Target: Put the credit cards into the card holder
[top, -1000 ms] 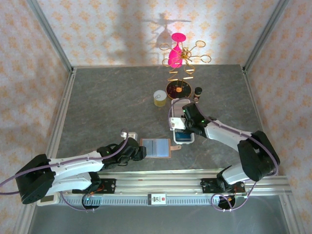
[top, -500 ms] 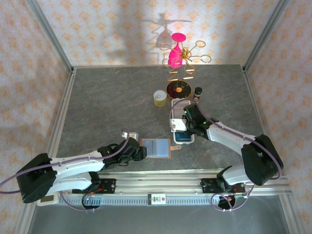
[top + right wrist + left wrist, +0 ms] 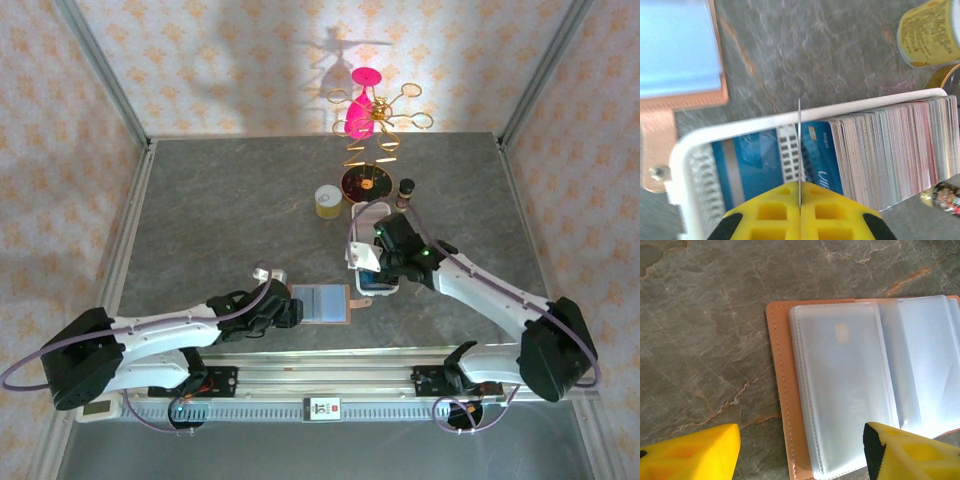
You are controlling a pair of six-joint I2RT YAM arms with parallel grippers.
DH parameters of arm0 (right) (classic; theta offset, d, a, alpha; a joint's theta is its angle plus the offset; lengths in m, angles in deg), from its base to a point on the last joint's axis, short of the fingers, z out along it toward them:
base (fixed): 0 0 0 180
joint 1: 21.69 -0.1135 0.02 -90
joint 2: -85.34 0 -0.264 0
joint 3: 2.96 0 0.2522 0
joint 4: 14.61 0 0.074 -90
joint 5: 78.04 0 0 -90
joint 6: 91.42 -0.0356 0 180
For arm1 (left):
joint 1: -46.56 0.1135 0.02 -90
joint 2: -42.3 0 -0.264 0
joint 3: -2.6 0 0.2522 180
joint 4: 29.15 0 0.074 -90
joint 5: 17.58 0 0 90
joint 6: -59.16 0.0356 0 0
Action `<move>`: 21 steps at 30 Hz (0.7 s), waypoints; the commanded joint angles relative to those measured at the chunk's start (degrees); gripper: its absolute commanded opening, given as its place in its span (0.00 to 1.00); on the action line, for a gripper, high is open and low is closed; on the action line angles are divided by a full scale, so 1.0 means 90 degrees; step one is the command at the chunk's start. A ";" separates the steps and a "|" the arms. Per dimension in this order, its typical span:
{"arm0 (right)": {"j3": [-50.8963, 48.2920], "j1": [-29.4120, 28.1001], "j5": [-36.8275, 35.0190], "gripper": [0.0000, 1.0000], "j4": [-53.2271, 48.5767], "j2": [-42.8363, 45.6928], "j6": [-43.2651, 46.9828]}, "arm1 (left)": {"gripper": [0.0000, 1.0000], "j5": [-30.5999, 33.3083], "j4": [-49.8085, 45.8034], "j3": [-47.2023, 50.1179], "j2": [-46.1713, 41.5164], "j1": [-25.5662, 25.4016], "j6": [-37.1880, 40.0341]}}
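Looking down from above, you see the card holder (image 3: pixel 322 302) lying open on the table (image 3: pixel 220 220) close to the near edge, clear sleeves facing up. Your left claw (image 3: pixel 292 311) sits at the holder's left edge. Just right of the holder lies a long white tray (image 3: pixel 352 238), and your right claw (image 3: pixel 374 264) hangs over its near end. Beyond the tray stand a yellow cup (image 3: pixel 328 201) and a small dark bottle (image 3: pixel 406 188).

On your left wrist camera, the left claw (image 3: pixel 801 440) is released, jaws wide apart. One yellow finger (image 3: pixel 690 452) is over bare table left of the holder and the other (image 3: pixel 910 452) is over the clear sleeves. You cannot tell whether either touches. The card holder (image 3: pixel 777 390) shows a stitched tan border around the sleeves.

On your right wrist camera, the right claw (image 3: pixel 800 202) is clenched, grasping a single card (image 3: pixel 799 140) seen edge-on as a thin line rising from between the pads. Beneath it, the tray (image 3: pixel 740 127) holds the credit cards (image 3: pixel 890 155), packed on edge in its far part. A blue card (image 3: pixel 752 160) shows its face in the near part. The card holder (image 3: pixel 675 50) lies left of the tray, its tab (image 3: pixel 657 145) pointing toward the tray's near end. The yellow cup (image 3: pixel 930 32) stands past the far end.
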 commanded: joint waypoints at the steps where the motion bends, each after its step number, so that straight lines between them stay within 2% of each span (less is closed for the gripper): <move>1: 0.0276 -0.0068 0.0580 0.00 -0.0347 0.0378 -0.1921 | 0.69 0.0178 -0.0270 -0.0273 0.0155 0.0003 0.0183; 7: 0.0225 -0.0064 0.0827 0.00 0.0602 0.0929 -0.5462 | 0.69 0.0215 -0.0371 -0.0545 0.0531 0.0009 0.0202; 9: -0.0017 -0.0070 0.1107 0.00 0.1103 0.1098 -0.6825 | 0.68 0.0238 -0.0396 -0.0626 0.0657 0.0004 0.0197; 12: -0.0614 -0.0078 0.2023 0.00 0.2129 0.1249 -0.8601 | 0.67 0.0275 -0.0452 -0.0744 0.0818 0.0004 0.0212; 14: -0.1118 -0.0154 0.2107 0.00 0.2849 0.1297 -0.9808 | 0.67 0.0324 -0.0547 -0.0832 0.0913 0.0005 0.0238; 17: -0.1662 -0.0328 0.1922 0.00 0.3454 0.1235 -1.0973 | 0.67 0.0373 -0.0620 -0.0923 0.1004 0.0005 0.0309; 21: -0.2014 -0.0954 0.1158 0.00 0.3780 0.1071 -1.1538 | 0.67 0.0297 -0.0634 -0.1025 0.1104 0.0005 0.0370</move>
